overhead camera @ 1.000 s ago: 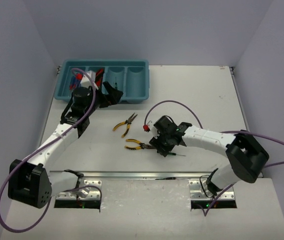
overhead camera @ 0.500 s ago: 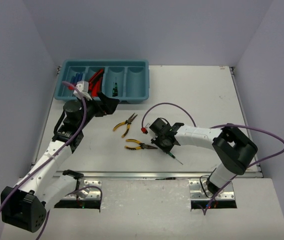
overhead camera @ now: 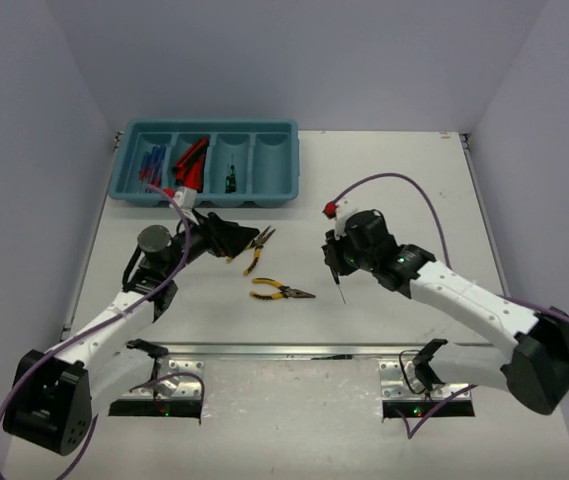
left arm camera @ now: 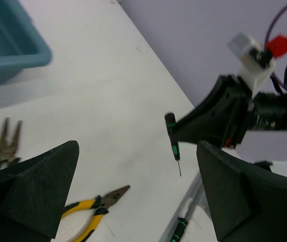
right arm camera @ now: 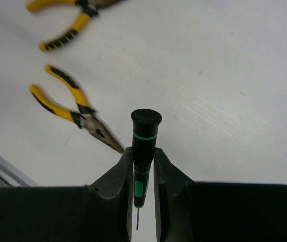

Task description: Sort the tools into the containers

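White tabletop [overhead camera: 414, 180], lilac walls [overhead camera: 294, 60]. R gripper [right arm camera: 143, 169] clamps a black-and-green precision screwdriver [right arm camera: 144, 133] btwn its fingers: cap sticks out above the tips, thin shaft points down toward the table. L gripper [overhead camera: 236, 240] has its fingers spread wide, nothing in them. Yellow-handled pliers [overhead camera: 255, 248] lie just beyond its fingertips; second pliers [overhead camera: 280, 291] lie btwn the two grippers. Teal tray [overhead camera: 209, 203] sits behind the L fingers, w/ tools [overhead camera: 192, 158] in three compartments.
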Controlling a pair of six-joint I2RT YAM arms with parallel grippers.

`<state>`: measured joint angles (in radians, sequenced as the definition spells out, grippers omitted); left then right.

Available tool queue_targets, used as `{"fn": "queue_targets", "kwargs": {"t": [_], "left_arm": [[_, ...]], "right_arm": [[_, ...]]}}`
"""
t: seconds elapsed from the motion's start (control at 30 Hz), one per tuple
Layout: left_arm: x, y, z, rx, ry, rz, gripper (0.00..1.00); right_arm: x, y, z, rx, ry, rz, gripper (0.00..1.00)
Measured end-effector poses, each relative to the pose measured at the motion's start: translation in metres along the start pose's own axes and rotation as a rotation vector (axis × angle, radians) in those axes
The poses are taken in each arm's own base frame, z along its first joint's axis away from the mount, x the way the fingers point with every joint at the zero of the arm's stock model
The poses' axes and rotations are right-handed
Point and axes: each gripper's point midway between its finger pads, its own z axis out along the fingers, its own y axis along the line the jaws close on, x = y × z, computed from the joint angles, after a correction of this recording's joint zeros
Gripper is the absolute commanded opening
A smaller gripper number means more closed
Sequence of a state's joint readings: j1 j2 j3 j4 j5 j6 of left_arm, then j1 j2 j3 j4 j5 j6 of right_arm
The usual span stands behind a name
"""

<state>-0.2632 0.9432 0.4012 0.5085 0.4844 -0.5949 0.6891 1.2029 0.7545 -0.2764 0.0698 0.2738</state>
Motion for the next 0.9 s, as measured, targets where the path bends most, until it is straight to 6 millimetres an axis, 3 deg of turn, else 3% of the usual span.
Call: {"fn": "queue_targets", "kwargs": {"t": [0.23,0.4,0.6,0.7,0.77,0.8,0.87,0.9], "left_arm": [[0.074,-0.098,0.017,0.396,0.199,0.084,0.95],[0.080,-0.129,0.018,0.519,0.195,0.151,0.88],[0.071,-0.139,0.026,0.539,0.157,0.177,0.70],[0.067,-0.139,0.031,0.525,0.143,0.175,0.49],[0.065,-0.140,0.035,0.520,0.139,0.172,0.09],[0.064,-0.140,0.036,0.519,0.137,0.170,0.01],[0.064,-0.140,0.039,0.513,0.141,0.156,0.00],[0.063,-0.140,0.040,0.508,0.141,0.151,0.00]], "right_arm": [[-0.079,0.030,-0.050,-0.205,-0.339,0.245,0.00],[-0.104,0.056,-0.073,-0.367,-0.431,0.330,0.00],[-0.117,0.079,-0.091,-0.531,-0.483,0.389,0.00],[-0.117,0.086,-0.095,-0.586,-0.495,0.405,0.00],[-0.116,0.088,-0.097,-0.608,-0.498,0.411,0.00],[-0.116,0.089,-0.097,-0.618,-0.501,0.414,0.00],[-0.117,0.090,-0.098,-0.625,-0.512,0.412,0.08],[-0.118,0.089,-0.098,-0.624,-0.518,0.409,0.20]]}}
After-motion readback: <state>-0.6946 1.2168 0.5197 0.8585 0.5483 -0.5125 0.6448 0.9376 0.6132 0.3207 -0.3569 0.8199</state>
